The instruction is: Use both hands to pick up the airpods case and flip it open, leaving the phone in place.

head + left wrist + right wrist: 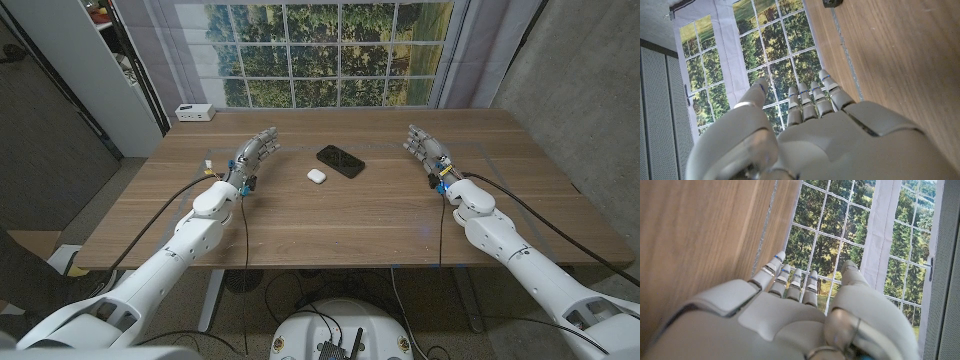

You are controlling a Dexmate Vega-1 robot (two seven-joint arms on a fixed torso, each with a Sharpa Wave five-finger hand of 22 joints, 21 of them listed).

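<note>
Left robot hand (255,152) and right robot hand (427,148) stand apart (fingers extended, holding nothing).

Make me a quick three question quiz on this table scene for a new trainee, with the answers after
1. True or false: the left hand holds the airpods case.
2. Which lies closer to the window, the case or the phone?
3. The right hand is: A) gripping the phone, B) open and apart from both items, C) pressing the case.

Key: 1 false; 2 the phone; 3 B.
</note>
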